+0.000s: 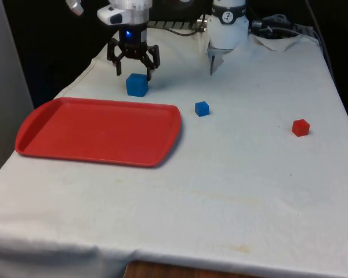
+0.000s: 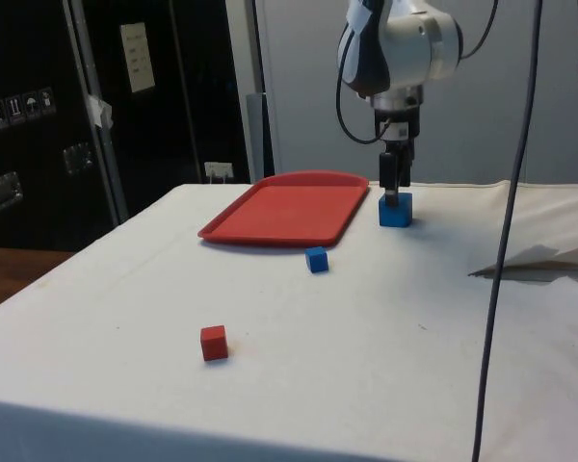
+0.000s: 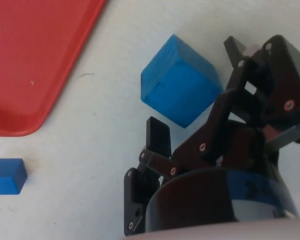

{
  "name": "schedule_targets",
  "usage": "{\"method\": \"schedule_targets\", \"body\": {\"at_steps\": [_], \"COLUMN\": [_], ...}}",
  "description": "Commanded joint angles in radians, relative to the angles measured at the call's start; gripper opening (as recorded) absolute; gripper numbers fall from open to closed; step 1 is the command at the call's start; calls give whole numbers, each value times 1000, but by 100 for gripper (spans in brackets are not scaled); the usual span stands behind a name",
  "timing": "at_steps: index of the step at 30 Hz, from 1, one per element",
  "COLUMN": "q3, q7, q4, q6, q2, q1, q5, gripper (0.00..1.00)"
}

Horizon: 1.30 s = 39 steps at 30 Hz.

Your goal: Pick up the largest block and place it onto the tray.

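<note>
- Three blocks sit on the white cloth: the large blue block (image 1: pixel 137 84), a small blue block (image 1: pixel 202 108) and a small red block (image 1: pixel 300 127). The large one is plainly my target.
- In the front view I have the gripper (image 1: pixel 134 65) just above the large blue block, which rests on the cloth just off the red tray (image 1: pixel 98 130) at about one o'clock from the tray's middle.
- The fingers stand apart, nothing between them yet; in the wrist view the block (image 3: pixel 179 88) lies ahead of the open jaws, squared up with them.
- I judge that spread is there to straddle the block on the way down, with its flat faces already lined up to the fingers.
- The small blue block is at about four o'clock from the large one, well clear of my descent; the red one is well apart.
- The tray is close, so the carry should be short.
</note>
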Motion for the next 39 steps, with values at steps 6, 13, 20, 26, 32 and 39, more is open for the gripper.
{"method": "schedule_targets", "body": {"at_steps": [6,13,20,26,32,39], "q3": [48,52,51,52,52,12], "q7": [-36,-41,-44,-65,-71,-51], "q4": [10,34,49,58,61,59], "q6": [19,0,-17,-23,-25,-42], "q2": [27,61,89,112,115,111], "q1": [-28,-31,-31,-30,-29,0], "q5": [56,70,83,114,122,93], "gripper": [100,100,96,15,0,0]}}
